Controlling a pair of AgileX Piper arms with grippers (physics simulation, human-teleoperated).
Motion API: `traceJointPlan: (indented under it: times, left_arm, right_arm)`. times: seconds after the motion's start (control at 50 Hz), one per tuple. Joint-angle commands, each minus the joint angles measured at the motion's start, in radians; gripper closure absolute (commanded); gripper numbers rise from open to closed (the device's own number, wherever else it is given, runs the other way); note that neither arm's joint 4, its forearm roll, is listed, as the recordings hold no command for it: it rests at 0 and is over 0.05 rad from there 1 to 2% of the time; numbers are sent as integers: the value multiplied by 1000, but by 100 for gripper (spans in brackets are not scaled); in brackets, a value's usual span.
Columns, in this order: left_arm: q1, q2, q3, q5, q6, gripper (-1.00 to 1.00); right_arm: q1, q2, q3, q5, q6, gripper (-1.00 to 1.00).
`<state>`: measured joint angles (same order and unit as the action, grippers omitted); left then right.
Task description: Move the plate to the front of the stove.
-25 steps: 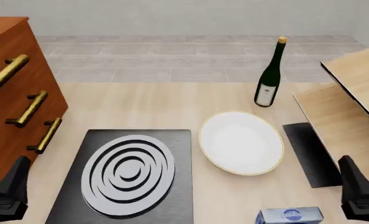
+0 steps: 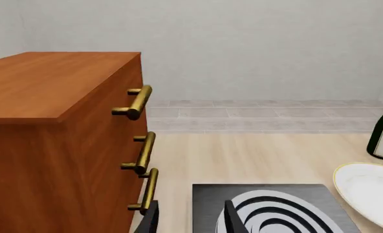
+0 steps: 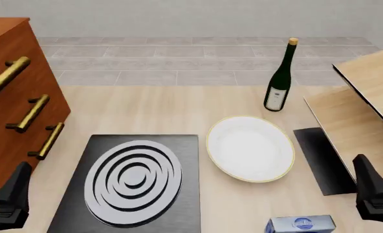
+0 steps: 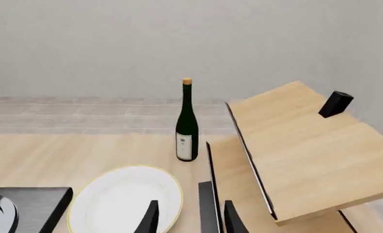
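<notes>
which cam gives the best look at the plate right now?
Front view: the whole plate shows from above, lying right of the stove and in front of the bottle. The right wrist view catches most of it, cut at the bottom edge behind a fingertip. The left wrist view shows only a slice at the frame edge.

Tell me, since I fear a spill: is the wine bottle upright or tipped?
Upright. The wine bottle stands on its base on the table, neck pointing straight up, beyond the plate; the right wrist view agrees.
</notes>
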<state>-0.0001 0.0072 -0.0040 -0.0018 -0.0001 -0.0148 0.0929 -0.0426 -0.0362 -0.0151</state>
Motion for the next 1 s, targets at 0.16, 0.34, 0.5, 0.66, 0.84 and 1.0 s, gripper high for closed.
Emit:
traceJointPlan:
  times: [0.16,0.34,0.5,0.66,0.84,1.0]
  left_arm:
    - [0,1,0,0,0,-100]
    - [0,1,0,0,0,-100]
    - [0,0,0,0,0,-100]
    - [0,1,0,0,0,-100]
    - [0,1,0,0,0,-100]
    - [0,1,0,0,0,-100]
  right_arm:
    - [86,83,-180,97,-130,-100]
    - [148,162,-271,128,-252,-100]
    - [216,283,-338,137,-329,-100]
    - [287,392,-402,148,-379,-100]
    - [361,536,-443,131,-436,-100]
    - [430,642,-460,97,-492,-100]
